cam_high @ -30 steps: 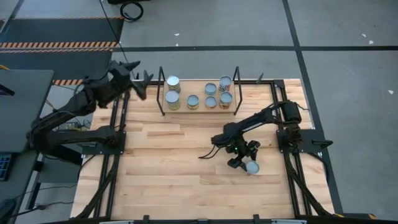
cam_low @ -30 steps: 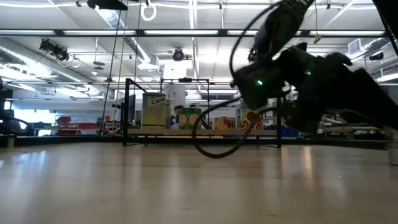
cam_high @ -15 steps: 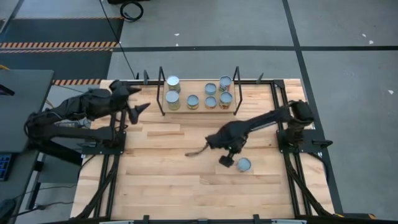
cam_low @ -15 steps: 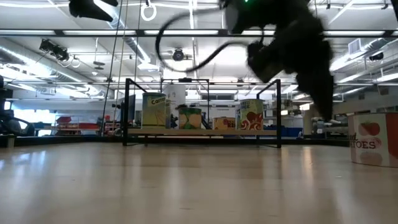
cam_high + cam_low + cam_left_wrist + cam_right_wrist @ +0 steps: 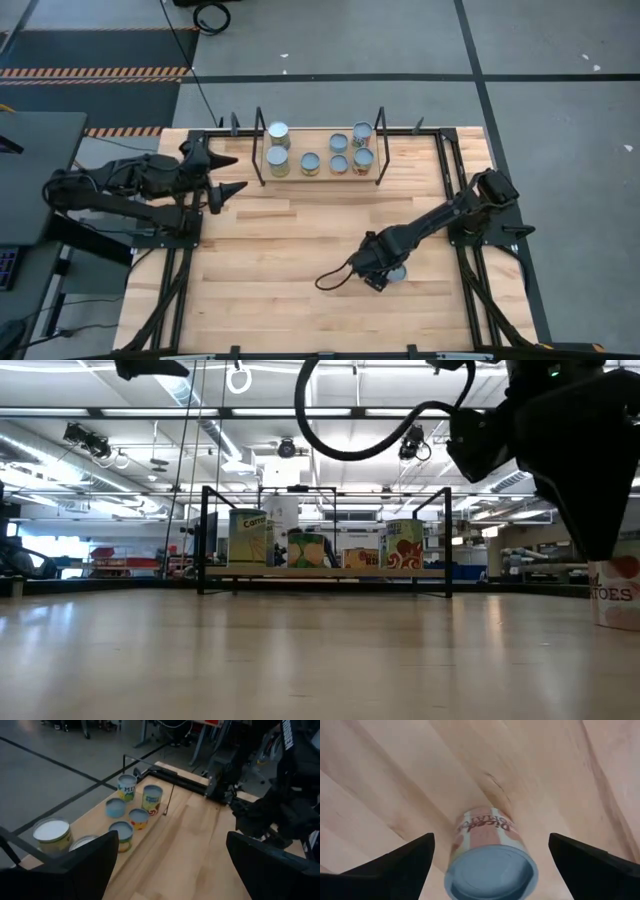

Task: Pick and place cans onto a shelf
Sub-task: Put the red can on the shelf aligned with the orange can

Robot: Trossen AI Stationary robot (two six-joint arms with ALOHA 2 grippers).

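Right gripper (image 5: 381, 277) lowered over can (image 5: 490, 855), label perhaps "Diced"

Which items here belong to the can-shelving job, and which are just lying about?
Job:
loose can between the open right end effector
seven shelved cans
shelf

Lying about:
nothing else on the table; left end effector waits open.

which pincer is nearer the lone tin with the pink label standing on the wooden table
Right. The right pincer hangs open just above the pink-labelled tin with the blue-grey top, fingers either side. The left pincer waits open across the table, by the black wire shelf.
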